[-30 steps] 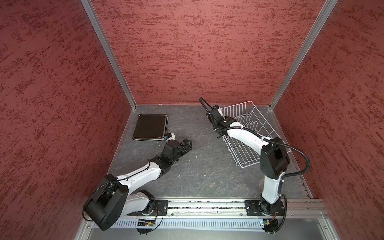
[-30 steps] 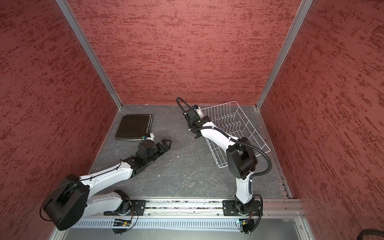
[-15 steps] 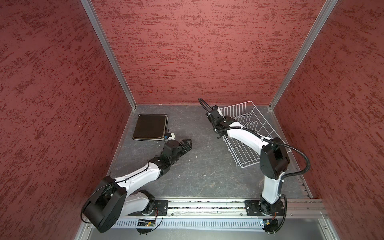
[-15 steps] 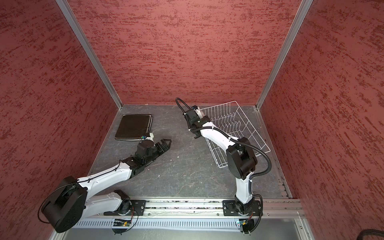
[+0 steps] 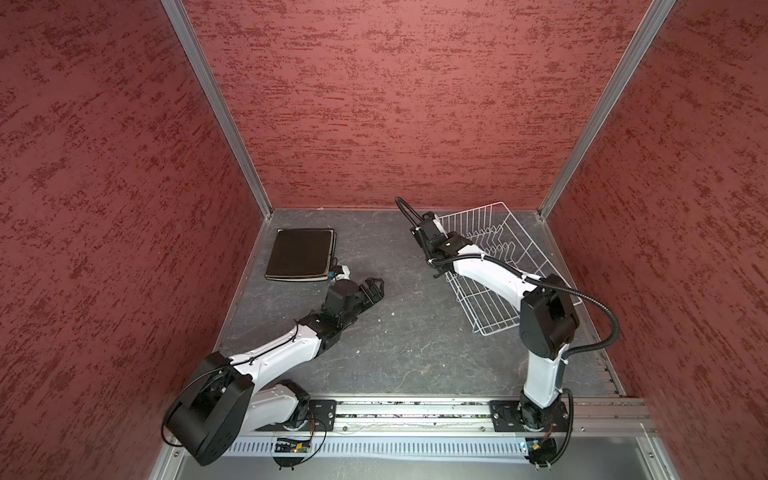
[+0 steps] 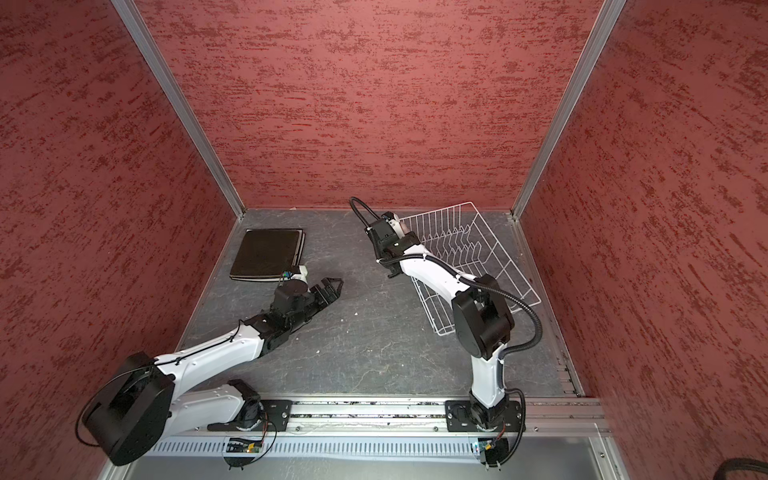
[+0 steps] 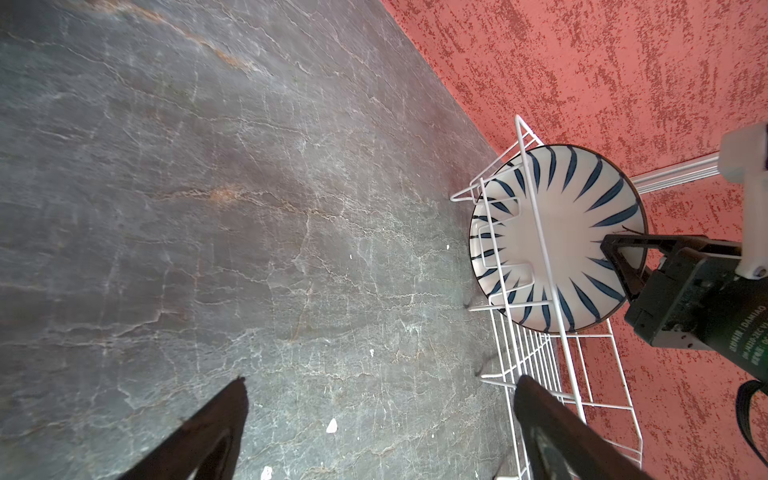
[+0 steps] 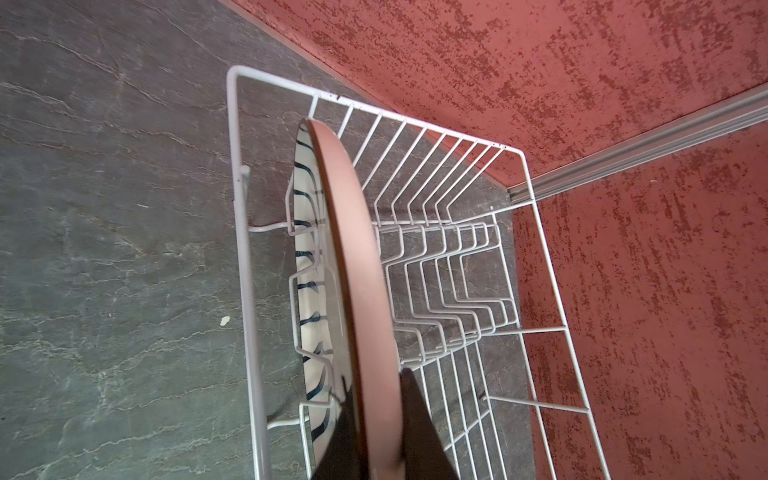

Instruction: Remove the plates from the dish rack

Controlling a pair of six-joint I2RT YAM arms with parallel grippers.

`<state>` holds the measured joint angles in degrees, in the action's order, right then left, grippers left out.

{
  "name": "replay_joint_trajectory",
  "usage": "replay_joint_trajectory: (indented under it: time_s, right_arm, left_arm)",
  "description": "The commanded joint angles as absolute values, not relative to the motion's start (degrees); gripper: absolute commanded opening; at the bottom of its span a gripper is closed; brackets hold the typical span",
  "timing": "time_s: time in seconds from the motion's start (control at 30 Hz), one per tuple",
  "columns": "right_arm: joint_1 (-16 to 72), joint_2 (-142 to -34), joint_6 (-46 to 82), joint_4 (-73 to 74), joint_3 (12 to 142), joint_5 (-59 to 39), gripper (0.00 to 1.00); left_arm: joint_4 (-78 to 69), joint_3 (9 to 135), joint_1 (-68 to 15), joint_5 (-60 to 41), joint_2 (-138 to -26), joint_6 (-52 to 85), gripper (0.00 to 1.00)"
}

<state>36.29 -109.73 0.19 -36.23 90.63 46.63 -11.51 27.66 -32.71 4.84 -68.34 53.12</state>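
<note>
**Last round plate pinched at the rack's end**

The round streaked plate stands upright on edge at the end of the dish rack nearest the middle of the counter, just inside the end wall; the other slots in the rack are bare. The right hand pinches the plate's upper rim, one finger on the white streaked face, the other on the brownish back. The stack of square plates, a black one on top, lies flat at the far left of the counter; just beside its near corner the left hand hovers low, fingers spread wide, holding nothing, pointing towards the rack and well apart from it.
</note>
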Motion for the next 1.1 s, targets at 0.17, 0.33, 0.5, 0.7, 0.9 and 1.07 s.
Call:
replay_joint_trajectory:
  time_s: [0.17,0.33,0.5,0.7,0.9,1.07]
  right_arm:
    - [37.1,-106.9,-1.5,-30.3,88.7,50.3,0.00]
    - [37.4,-105.9,-2.1,-29.3,88.7,50.6,0.00]
    - [37.8,-105.0,-3.8,-28.1,88.5,50.9,0.00]
    - [38.1,-104.3,-4.4,-28.0,88.8,52.1,0.00]
    - [38.4,-102.5,-4.8,-26.3,87.8,53.2,0.00]
    - [38.6,-101.5,-5.4,-25.7,87.5,53.6,0.00]
  left_arm:
    - [-11.1,27.9,-32.9,4.9,-67.2,52.1,1.00]
    - [-11.2,27.9,-32.9,5.0,-67.1,52.1,1.00]
    - [-11.3,27.8,-32.9,4.9,-67.4,52.2,1.00]
    - [-11.3,27.9,-32.9,4.9,-67.4,52.2,1.00]
    - [-11.3,28.1,-32.9,4.8,-67.8,52.3,1.00]
    - [-11.3,28.2,-32.9,4.7,-67.8,52.3,1.00]
